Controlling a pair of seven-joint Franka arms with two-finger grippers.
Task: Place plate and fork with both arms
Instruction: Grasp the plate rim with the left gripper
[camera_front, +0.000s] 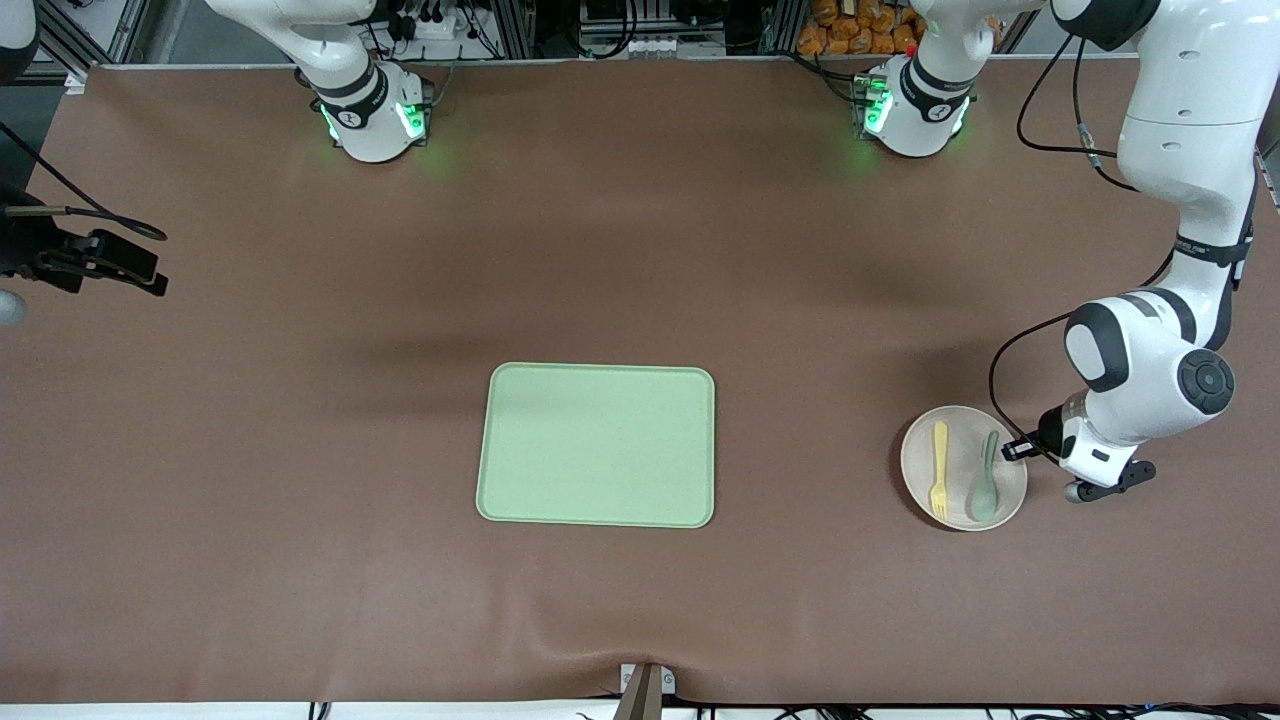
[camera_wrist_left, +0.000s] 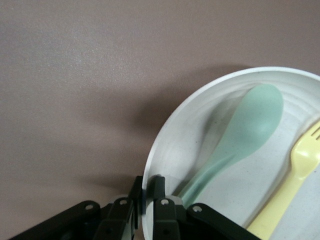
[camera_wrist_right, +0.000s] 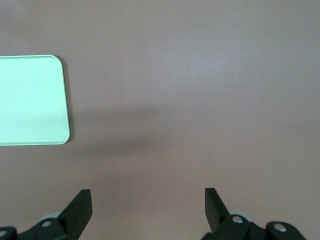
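left gripper (camera_wrist_left: 148, 192) pinches plate (camera_front: 915, 465) rim, fingertips visible in front view | fork (camera_front: 939, 468) on plate beside spoon (camera_front: 984, 480), handles cut off | right gripper (camera_wrist_right: 148, 205) spread, waits | tray (camera_front: 597, 445) mid-table

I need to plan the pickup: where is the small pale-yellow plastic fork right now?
The small pale-yellow plastic fork lies on the round beige plate toward the left arm's end of the table, beside the pale-green spoon.

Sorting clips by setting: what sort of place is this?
Probably a robotics lab: two arms bolted to a brown-covered table, cables and equipment racks along its edge, and a staged tray, plate, fork and spoon.
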